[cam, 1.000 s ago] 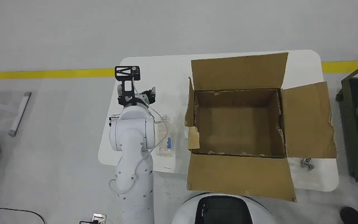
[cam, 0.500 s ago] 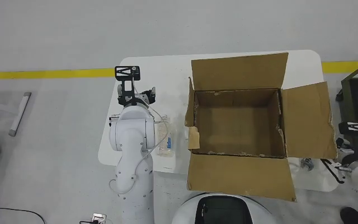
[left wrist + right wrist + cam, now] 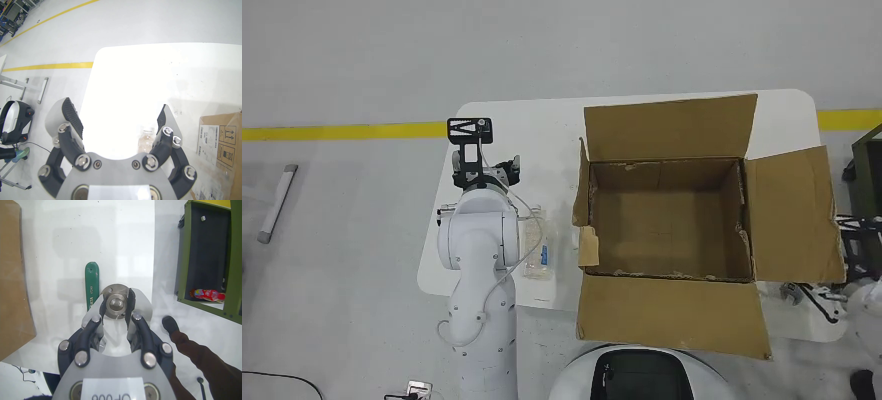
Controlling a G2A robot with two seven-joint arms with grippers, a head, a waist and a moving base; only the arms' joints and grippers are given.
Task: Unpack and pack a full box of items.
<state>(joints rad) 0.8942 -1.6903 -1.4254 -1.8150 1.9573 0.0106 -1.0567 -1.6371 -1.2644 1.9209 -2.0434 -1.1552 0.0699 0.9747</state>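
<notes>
Top view: the box [image 3: 672, 125] stands open, flaps spread, across the desk's [image 3: 532, 130] middle and right. The left end effector [image 3: 117, 109] hangs released over the far-left corner. A bottle [image 3: 145, 141] lies between the left edge and the box. The right end effector [image 3: 116, 300], released, hovers near a valve [image 3: 92, 283] at the near-right corner.
</notes>
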